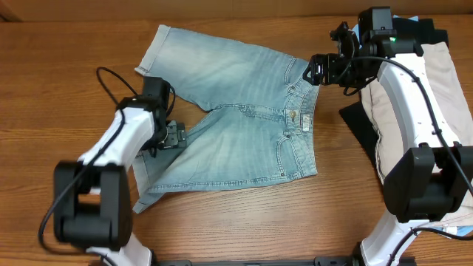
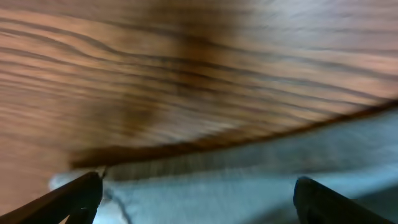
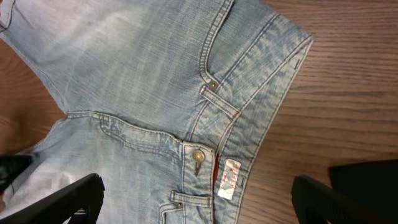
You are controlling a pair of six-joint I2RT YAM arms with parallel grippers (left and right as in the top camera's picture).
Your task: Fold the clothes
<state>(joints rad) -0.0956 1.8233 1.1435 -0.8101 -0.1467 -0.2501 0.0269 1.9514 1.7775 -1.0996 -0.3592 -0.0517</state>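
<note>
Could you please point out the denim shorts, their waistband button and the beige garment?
denim shorts (image 1: 240, 125), overhead view, middle of the fabric.
waistband button (image 3: 198, 155), right wrist view, the button's face.
beige garment (image 1: 452, 92), overhead view, its exposed right part.

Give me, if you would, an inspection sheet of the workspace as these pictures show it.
Surface: wooden table, bare wood around the work.
Job's things: denim shorts spread out, lower leg creased at its hem end, waistband to the right of the overhead view, waistband button facing up. A beige garment and a black garment lie at the right edge, partly under the right arm.
Clutter: nothing seen.
Grippers: left gripper open, low at the shorts' inner leg edge. Right gripper open, above the waistband.
Cables: black cable loops from the left arm over the table.
Surroundings: nothing seen.
</note>
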